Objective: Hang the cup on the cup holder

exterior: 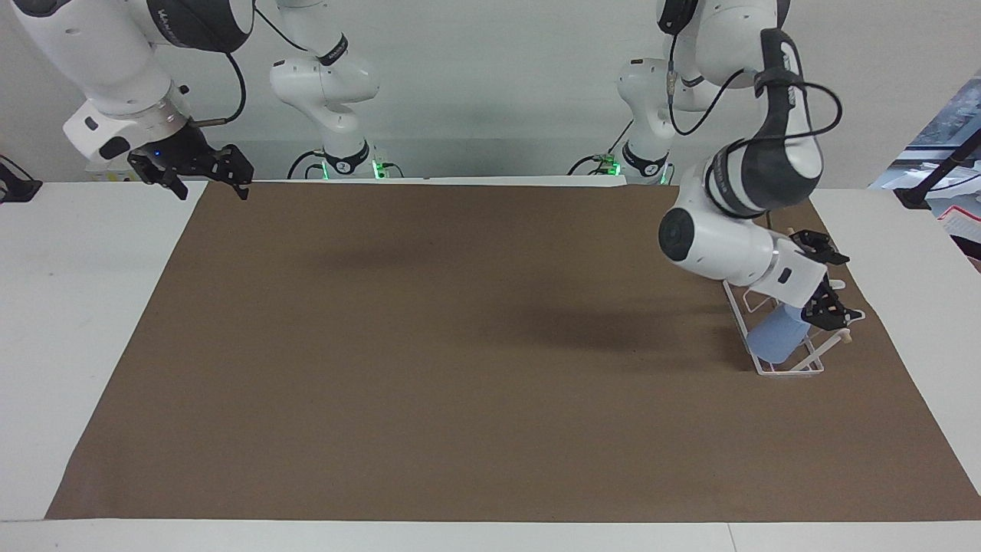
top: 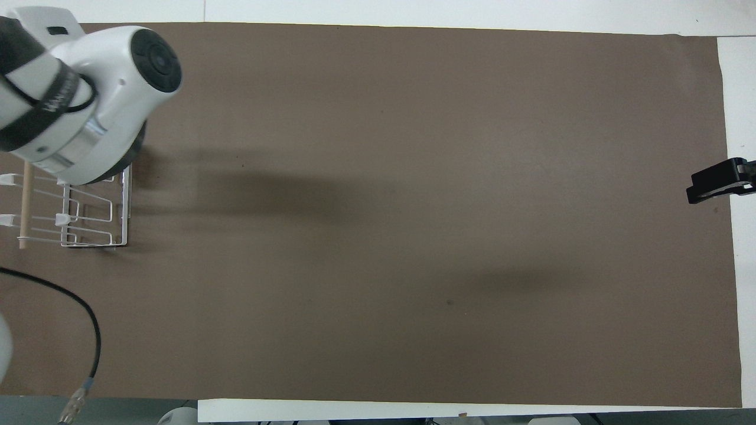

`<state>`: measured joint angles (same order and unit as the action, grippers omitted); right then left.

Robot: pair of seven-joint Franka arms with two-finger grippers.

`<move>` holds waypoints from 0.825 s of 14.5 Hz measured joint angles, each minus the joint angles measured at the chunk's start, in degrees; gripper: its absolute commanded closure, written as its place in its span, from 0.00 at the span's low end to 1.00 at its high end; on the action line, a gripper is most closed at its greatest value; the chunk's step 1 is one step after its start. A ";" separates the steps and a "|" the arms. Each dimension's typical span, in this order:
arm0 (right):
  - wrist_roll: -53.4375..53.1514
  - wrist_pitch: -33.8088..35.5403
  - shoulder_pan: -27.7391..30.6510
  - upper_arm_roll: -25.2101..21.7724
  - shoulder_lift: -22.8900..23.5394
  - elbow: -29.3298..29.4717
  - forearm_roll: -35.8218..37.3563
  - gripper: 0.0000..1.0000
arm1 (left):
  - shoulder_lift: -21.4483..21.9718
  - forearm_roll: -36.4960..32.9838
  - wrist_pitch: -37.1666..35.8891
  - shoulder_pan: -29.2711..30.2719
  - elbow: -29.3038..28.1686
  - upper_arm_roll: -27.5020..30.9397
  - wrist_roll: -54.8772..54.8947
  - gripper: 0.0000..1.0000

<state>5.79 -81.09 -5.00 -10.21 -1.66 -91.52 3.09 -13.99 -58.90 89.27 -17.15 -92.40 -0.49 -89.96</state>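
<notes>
- Facing view gives you partial white lettering on the upper link of the right arm, too cut off to read; the cup (exterior: pixel 778 338) and the cup holder (exterior: pixel 782 360) carry no marking you can see.
- Your cup sits on the cup holder, toward the left arm's end of the table, at the rack's end farther from the robots.
- Its long axis is tilted, following the slant of the prongs; you cannot tell which end is the rim.
- Your left gripper (exterior: pixel 828 282) is just over the cup holder with its fingers spread apart, one fingertip (exterior: pixel 829 311) close beside the cup's upper end; whether it touches, you cannot tell.
- Overhead, the left arm's wrist covers the cup entirely; you see only the cup holder's (top: pixel 88 227) nearer half and its wooden dowel (top: pixel 25 206).
- Your right gripper (exterior: pixel 207 182) waits over the brown mat's (exterior: pixel 460 368) edge at the right arm's end, fingers apart.
- Nothing else lies on the brown mat.
</notes>
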 measured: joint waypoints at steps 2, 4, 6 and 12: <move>0.00 0.00 0.00 -0.06 0.00 0.00 0.00 0.00 | 3.79 9.45 3.20 2.29 0.00 0.07 12.05 0.00; -0.01 0.00 0.44 -0.08 -0.02 0.01 0.00 0.00 | 6.06 20.34 6.50 4.97 0.00 0.16 25.36 0.00; -0.01 0.21 1.82 -0.11 -0.08 -0.01 0.00 0.00 | 7.28 29.74 7.16 7.56 0.00 0.23 38.97 0.00; -0.01 0.77 2.24 -0.02 -0.11 -0.17 -0.01 0.00 | 9.60 50.07 2.71 12.14 0.16 0.32 71.38 0.00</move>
<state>5.79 -80.32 -2.77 -10.24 -1.78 -91.68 3.08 -4.39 -8.83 91.98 -5.02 -92.24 -0.17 -18.58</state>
